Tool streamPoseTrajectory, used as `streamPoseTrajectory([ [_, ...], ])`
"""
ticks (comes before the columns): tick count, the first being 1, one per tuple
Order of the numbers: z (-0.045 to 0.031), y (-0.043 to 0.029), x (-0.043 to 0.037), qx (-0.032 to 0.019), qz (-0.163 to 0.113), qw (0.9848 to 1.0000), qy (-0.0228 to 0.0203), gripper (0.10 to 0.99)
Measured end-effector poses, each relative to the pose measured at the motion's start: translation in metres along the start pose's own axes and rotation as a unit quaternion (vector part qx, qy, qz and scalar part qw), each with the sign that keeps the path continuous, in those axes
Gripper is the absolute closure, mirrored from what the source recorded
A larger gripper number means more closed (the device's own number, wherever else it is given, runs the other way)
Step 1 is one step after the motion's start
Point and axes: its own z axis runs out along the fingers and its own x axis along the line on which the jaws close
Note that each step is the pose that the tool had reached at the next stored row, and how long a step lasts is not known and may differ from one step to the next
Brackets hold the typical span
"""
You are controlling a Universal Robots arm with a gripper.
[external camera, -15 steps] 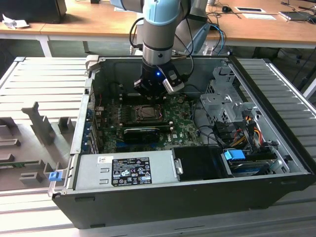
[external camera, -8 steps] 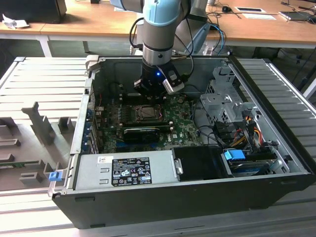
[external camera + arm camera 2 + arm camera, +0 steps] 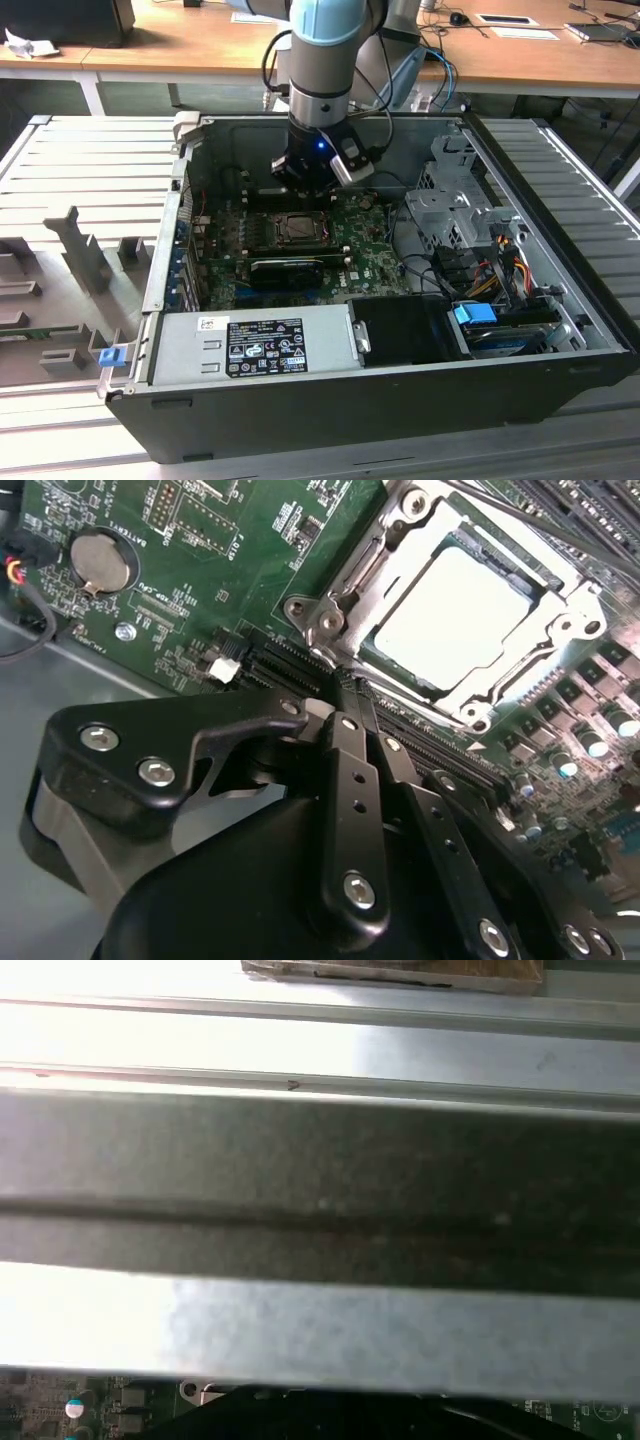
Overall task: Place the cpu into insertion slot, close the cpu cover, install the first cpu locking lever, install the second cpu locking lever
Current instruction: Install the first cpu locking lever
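The gripper [image 3: 352, 685] had its fingers [image 3: 352, 780] pressed together, grasping nothing, their tips just beside a corner of the insertion slot [image 3: 330, 615]. The cpu [image 3: 455, 615] sat in that slot, framed by the cpu cover [image 3: 520, 695] lying flat over it, amid the green circuit board [image 3: 200, 590] inside the open computer case [image 3: 560, 270].

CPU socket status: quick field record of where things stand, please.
cpu: seated in the insertion slot, pale top showing
cpu cover: down over the chip, framing it
hand: shut, empty, tips beside the socket's corner
arm: reaching into the open computer case from above
motherboard: green, coin cell battery near one edge
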Motion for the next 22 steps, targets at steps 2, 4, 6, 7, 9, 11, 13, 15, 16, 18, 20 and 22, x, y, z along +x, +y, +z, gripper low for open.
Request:
streamPoseTrajectory([
  [2,-0.0029,0.0003,0.0,0.0002,0.0,1.0,0.0003,0.98],
  [4,-0.0028,0.0,-0.0001,0.0003,0.0,1.0,0.0003,0.98],
  [6,-0.0029,-0.0006,0.0,0.0004,0.0,1.0,0.0003,0.98],
  [7,-0.003,-0.0008,0.0,0.0004,0.0,1.0,0.0003,0.98],
  [9,-0.003,-0.0013,0.0,0.0004,0.0,1.0,0.0003,0.98],
  [11,-0.0031,-0.0018,0.0001,0.0004,0.0,1.0,0.0004,0.98],
  [13,-0.0031,-0.002,0.0001,0.0005,0.0,1.0,0.0004,0.98],
  [15,-0.0032,-0.0022,0.0001,0.0005,0.0,1.0,0.0004,0.98],
  [16,-0.0032,-0.0023,0.0001,0.0005,0.0,1.0,0.0004,0.98],
  [18,-0.0032,-0.0025,0.0001,0.0005,0.0,1.0,0.0004,0.98],
  [20,-0.0032,-0.0028,0.0001,0.0005,0.0,1.0,0.0004,0.98],
  [22,-0.0032,-0.003,0.0001,0.0005,0.0,1.0,0.0004,0.98],
])
